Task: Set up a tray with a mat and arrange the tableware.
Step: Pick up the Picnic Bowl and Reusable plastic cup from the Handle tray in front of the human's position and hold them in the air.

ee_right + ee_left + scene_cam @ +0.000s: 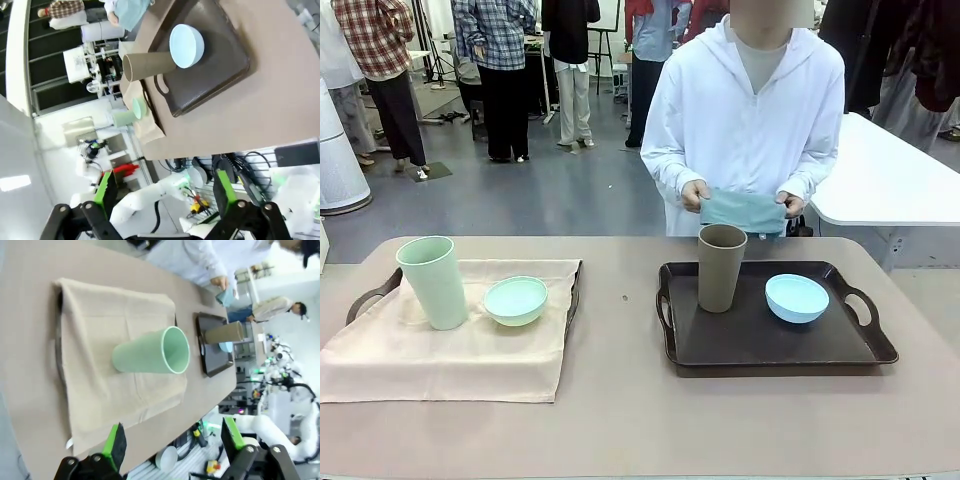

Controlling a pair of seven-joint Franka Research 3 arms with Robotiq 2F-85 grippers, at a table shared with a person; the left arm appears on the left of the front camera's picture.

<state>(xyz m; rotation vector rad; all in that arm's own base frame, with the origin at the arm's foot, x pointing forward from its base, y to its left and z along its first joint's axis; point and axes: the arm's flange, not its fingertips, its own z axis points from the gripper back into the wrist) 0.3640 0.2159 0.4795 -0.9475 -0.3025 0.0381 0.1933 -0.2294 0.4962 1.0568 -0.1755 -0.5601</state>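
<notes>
Right wrist view: right gripper point(164, 186) open and empty, brown tumbler point(147, 64) and pale blue bowl point(186, 45) well out ahead of it on the matless tray point(222, 62) — bump that tall tumbler sideways reaching in and it probably tips.

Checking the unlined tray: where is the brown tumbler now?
In the front view the brown tumbler stands upright at the back left of the dark tray on the robot's right side, the pale blue bowl just to its right.
</notes>
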